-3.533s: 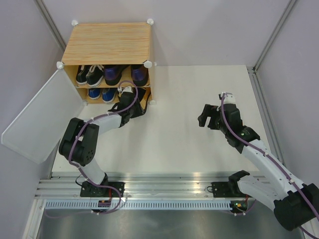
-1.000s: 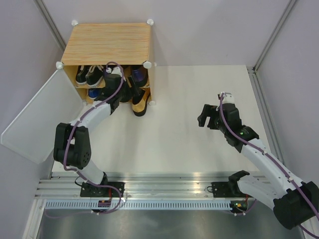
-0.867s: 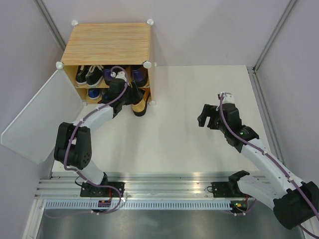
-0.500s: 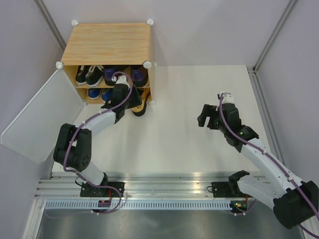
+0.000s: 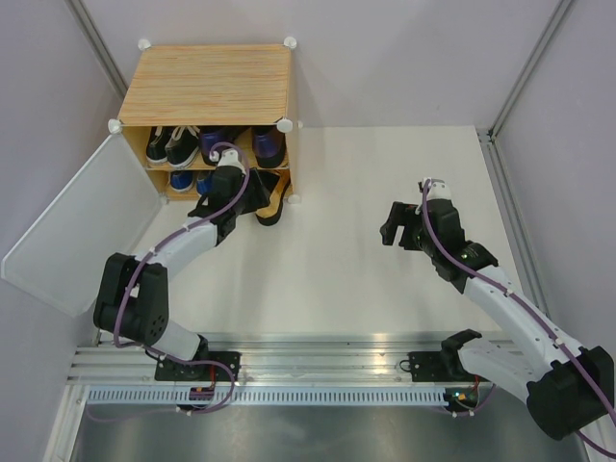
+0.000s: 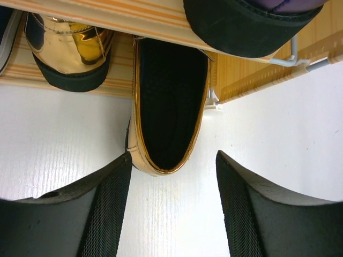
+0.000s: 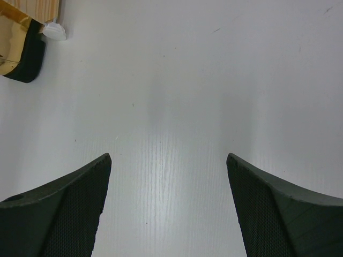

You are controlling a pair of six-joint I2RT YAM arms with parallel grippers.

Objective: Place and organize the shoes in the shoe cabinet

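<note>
Just ahead of your L gripper (image 6: 173,154): gold heel (image 6: 169,107), shiny gold rim, black dotted insole. Left of it, 2nd gold heel (image 6: 69,45), mirror gold w/ black sole. Up-right, purple shoe (image 6: 278,5), black sole. Cabinet (image 5: 212,85): light striped wood grain. Table (image 6: 278,134) white. Fingers (image 6: 107,214) black, fine mesh.

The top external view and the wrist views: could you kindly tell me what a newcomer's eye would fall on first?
The light wood-grain shoe cabinet in the far left corner of the table stands out, its pale door wide open. A shiny gold shoe pokes out of its lower right side onto the table, with the left pincer open just in front of it. The right pincer hangs open over the white table.
</note>
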